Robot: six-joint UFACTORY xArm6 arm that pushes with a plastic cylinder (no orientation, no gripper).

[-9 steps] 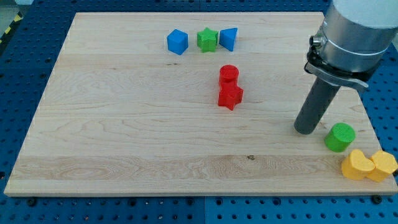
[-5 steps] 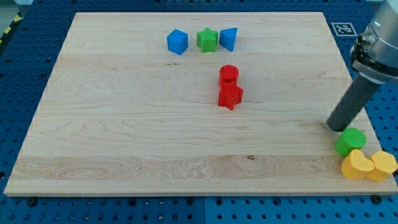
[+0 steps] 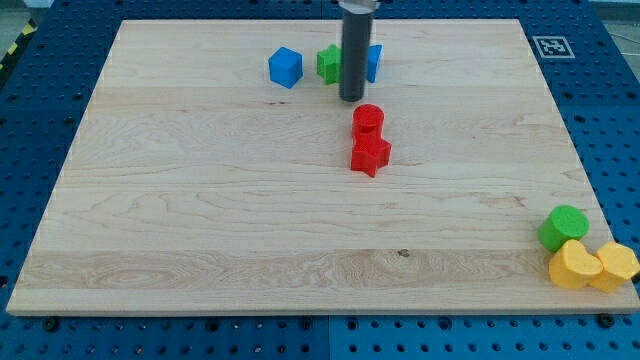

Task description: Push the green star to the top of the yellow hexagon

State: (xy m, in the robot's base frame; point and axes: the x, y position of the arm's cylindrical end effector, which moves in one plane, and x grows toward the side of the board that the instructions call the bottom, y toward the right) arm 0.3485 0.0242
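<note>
- My tip [image 3: 351, 98] has shot across from the desk's right edge and now sits near the top edge, just below the green star [image 3: 327, 64]; there is no claw on this rod to report.
- The rod partly hides the star, which sits between the blue cube [image 3: 285, 67] and a second blue block [image 3: 373, 62].
- Red cylinder [image 3: 368, 119] and red star [image 3: 370, 154] touch mid-desk, unmoved.
- Bottom right corner: the green cylinder [image 3: 563, 227] nudged against the yellow heart [image 3: 573, 266], with the yellow hexagon [image 3: 615, 265] alongside.
- The wooden desk [image 3: 180, 210] is unchanged.
</note>
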